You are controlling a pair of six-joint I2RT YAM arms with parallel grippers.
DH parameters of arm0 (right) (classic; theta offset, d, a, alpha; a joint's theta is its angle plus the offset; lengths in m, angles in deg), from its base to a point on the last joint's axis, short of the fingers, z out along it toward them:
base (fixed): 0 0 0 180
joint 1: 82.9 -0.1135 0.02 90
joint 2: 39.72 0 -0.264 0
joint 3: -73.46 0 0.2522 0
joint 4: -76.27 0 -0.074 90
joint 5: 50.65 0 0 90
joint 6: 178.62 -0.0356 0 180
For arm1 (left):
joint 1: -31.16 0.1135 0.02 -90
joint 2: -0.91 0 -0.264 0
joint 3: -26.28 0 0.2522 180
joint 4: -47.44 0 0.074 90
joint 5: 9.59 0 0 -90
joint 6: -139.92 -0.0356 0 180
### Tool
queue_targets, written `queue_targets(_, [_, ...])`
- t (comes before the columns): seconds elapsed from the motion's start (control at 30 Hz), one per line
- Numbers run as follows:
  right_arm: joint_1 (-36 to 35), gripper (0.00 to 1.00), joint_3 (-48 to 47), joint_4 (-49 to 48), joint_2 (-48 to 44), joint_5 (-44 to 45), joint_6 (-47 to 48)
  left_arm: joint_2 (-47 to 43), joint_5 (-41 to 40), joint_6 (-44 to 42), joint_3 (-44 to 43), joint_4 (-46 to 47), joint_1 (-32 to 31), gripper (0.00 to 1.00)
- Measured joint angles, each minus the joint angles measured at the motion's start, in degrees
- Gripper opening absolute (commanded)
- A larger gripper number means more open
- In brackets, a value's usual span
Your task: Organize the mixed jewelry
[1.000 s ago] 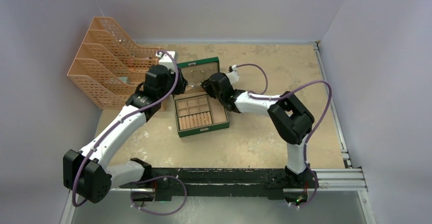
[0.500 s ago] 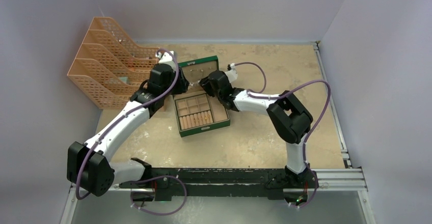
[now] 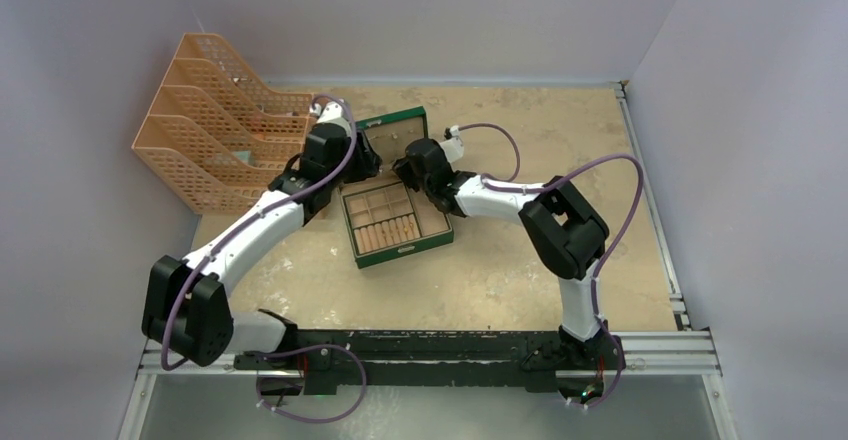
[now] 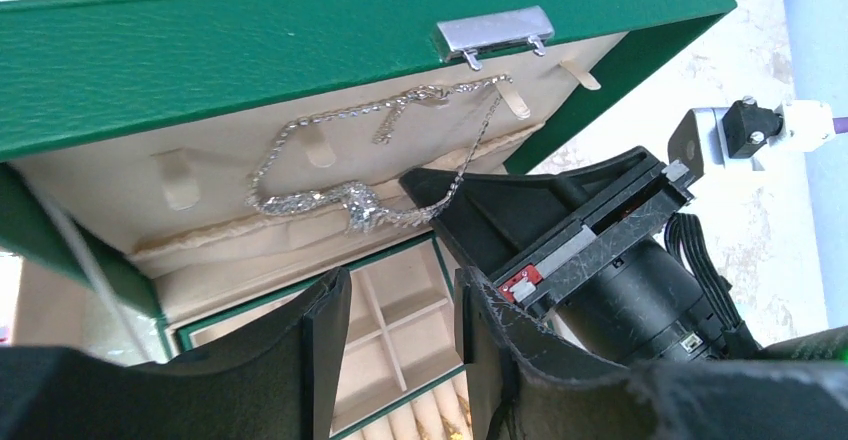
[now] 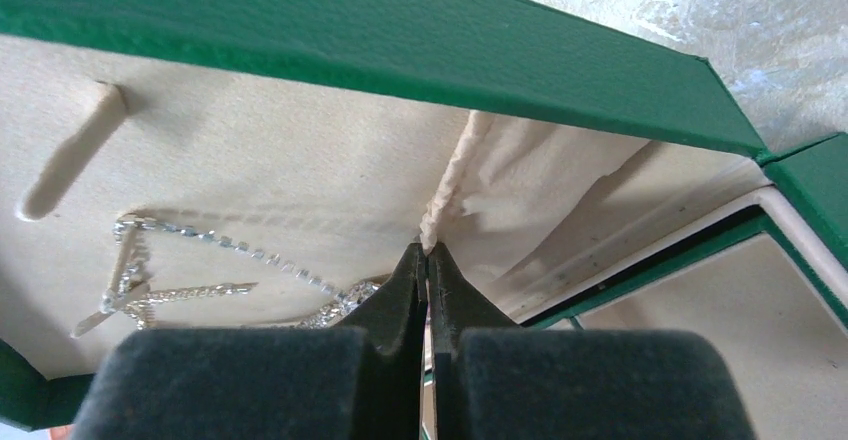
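advise: ease silver chain [image 4: 310,197] slowly, no snagging | right gripper [image 5: 428,260] jaws pressed together, hold unclear | left gripper [image 4: 400,285] jaws spread, empty

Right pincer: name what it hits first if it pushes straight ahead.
The right pincer, shut, points into the open lid. It would first meet the tan pocket seam there, which it seems almost to touch already; depth is unclear.

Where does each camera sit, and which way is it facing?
Top external: above and behind, looking down on the open green hinged box; left arm, right arm show.
Left wrist: faces the box's cream lid lining; left gripper below, right gripper beyond.
Right wrist: close against that lining, own gripper shut.
Both wrist views share the silvery glittery chain.
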Motion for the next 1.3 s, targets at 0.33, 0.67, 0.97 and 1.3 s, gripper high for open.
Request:
queue_targets(0.33, [0.0, 0.0, 3.5, -1.2, -0.6, -0.6, -0.4, 6.7, 4.2, 2.9, 0.3, 3.2, 0.0, 0.4])
queue_targets(0.67, [0.0, 0.0, 5.0, -1.6, -2.4, -1.7, -0.4, 9.8, 4.2, 4.3, 0.3, 6.1, -0.1, 0.38])
queue_targets(0.97, [0.0, 0.0, 8.1, -2.8, -6.1, -3.0, 0.6, 12.2, 3.3, 3.5, 0.1, 8.1, -0.1, 0.36])
queue_targets(1.3, [0.3, 0.0, 6.9, 0.1, -7.5, -2.3, 5.0, 11.2, 3.1, 2.0, -1.6, 5.6, -0.1, 0.36])
